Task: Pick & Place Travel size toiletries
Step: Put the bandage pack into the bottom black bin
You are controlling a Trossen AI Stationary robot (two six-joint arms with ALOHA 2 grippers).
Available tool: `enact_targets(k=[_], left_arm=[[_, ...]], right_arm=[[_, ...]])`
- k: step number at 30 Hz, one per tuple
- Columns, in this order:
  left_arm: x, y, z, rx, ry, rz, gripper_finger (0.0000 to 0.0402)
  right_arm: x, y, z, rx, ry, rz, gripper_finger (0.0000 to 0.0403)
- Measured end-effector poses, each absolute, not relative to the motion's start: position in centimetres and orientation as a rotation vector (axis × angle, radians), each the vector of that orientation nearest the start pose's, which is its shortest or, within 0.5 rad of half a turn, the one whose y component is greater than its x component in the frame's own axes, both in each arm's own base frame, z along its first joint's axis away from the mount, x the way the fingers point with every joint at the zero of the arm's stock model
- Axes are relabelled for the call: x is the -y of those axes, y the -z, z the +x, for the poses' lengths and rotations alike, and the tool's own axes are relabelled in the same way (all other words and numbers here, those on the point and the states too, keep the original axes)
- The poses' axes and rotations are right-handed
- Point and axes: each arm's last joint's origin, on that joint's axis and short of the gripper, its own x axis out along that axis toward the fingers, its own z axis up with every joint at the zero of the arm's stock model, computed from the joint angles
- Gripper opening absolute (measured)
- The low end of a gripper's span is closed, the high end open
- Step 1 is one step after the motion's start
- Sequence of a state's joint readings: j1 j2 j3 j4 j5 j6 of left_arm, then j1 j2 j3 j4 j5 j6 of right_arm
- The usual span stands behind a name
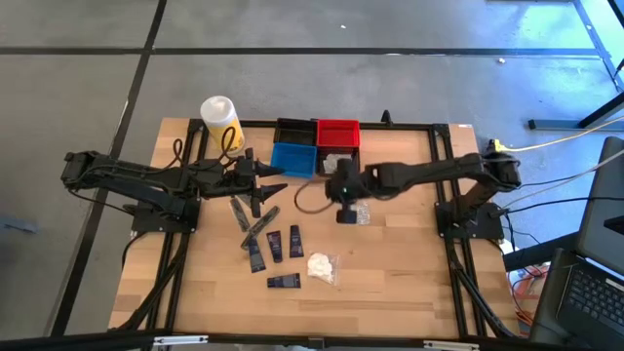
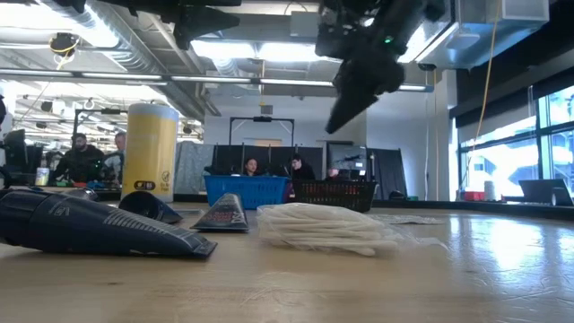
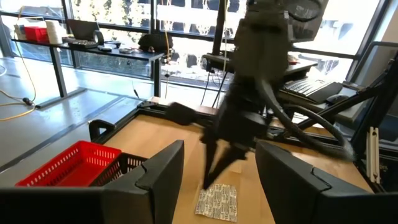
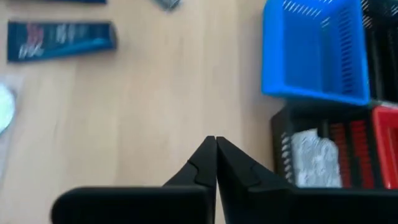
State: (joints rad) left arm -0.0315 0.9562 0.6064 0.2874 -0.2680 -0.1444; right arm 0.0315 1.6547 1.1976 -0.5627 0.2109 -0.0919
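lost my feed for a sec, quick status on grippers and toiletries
Right gripper shut, empty, above the table near the black bin. Left gripper open, waiting. Clear packet and navy tubes lie loose. Nothing blocking.

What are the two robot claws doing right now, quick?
Left gripper: jaws open, holding nothing, near the blue bin.
Right gripper: jaws shut, holding nothing, above the clear packet on the table.

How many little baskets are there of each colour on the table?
Red bin: 1
Blue bin: 1
Black bins: 2
Total: 4
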Motion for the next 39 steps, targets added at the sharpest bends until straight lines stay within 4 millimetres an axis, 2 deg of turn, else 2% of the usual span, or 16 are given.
enact_targets(k=[6,10,16,24,32,35,39], left_arm=[[-0.1,-28.6,21.4,-0.045,-0.241,-0.134,0.0196],[-0.1,-28.6,21.4,-0.045,-0.240,-0.134,0.0196],[-0.1,-28.6,21.4,-0.044,-0.240,-0.134,0.0196],[-0.1,-28.6,21.4,-0.045,-0.241,-0.134,0.0196],[-0.1,-28.6,21.4,-0.044,-0.241,-0.134,0.0196],[-0.1,-28.6,21.4,-0.045,-0.241,-0.134,0.0196],[-0.1,-28.6,21.4,-0.044,-0.241,-0.134,0.0196]], right_arm=[[-4.5,-22.8,33.0,-1.059,0.128,-0.210,0.0014],[-6.9,-22.8,32.5,-1.047,0.130,-0.244,0.0006],[-9.0,-22.7,31.8,-1.051,0.119,-0.191,0.0015],[-10.0,-21.6,30.7,-1.098,0.138,-0.136,0.0025],[-9.6,-17.9,28.4,-1.205,0.236,-0.080,0.0027],[-9.4,-16.4,27.3,-1.197,0.321,-0.047,0.0033],[-9.0,-15.4,25.3,-1.149,0.427,0.022,0.0043]])
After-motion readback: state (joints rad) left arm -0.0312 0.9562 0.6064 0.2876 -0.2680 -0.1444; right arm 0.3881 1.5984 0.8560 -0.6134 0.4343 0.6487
